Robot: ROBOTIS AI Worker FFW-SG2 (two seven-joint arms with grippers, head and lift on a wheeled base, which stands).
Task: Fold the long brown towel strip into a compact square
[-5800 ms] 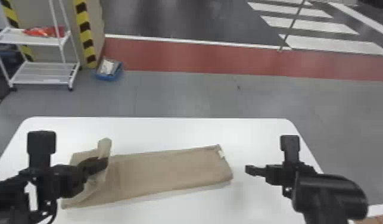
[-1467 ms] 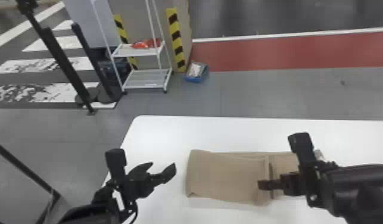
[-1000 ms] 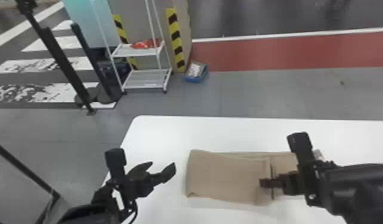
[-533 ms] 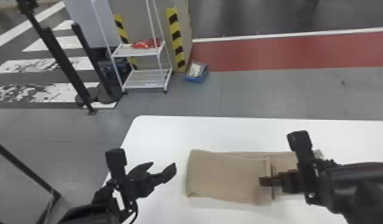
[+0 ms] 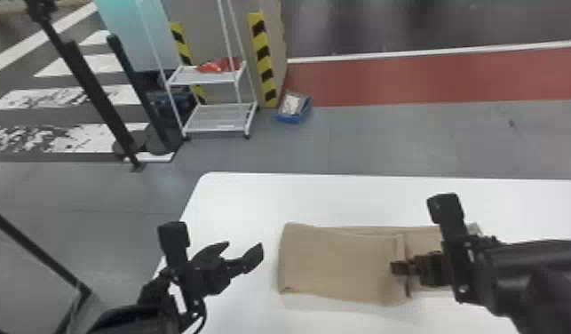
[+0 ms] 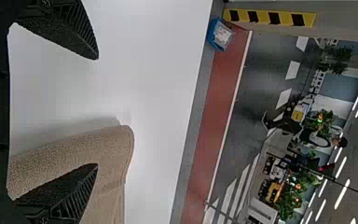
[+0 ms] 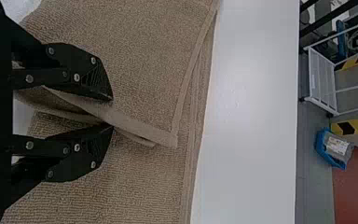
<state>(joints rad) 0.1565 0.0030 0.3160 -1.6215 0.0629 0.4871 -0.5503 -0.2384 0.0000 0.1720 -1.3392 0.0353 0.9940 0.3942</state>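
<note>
Right hand (image 5: 398, 268) has the brown towel (image 5: 333, 262) by the hem!
And there it is, doubled over on the white desk (image 5: 342, 195), the under layer running on past the upper edge, that edge pinched between the right hand's two fingers, while the left hand (image 5: 245, 249) sits just beside the folded end, fingers spread wide, gripping nothing.

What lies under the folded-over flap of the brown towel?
Under the towel's folded-over flap lies its lower layer, visible along the far edge and past the flap's end on the robot's right. The rest of that layer is covered.
</note>
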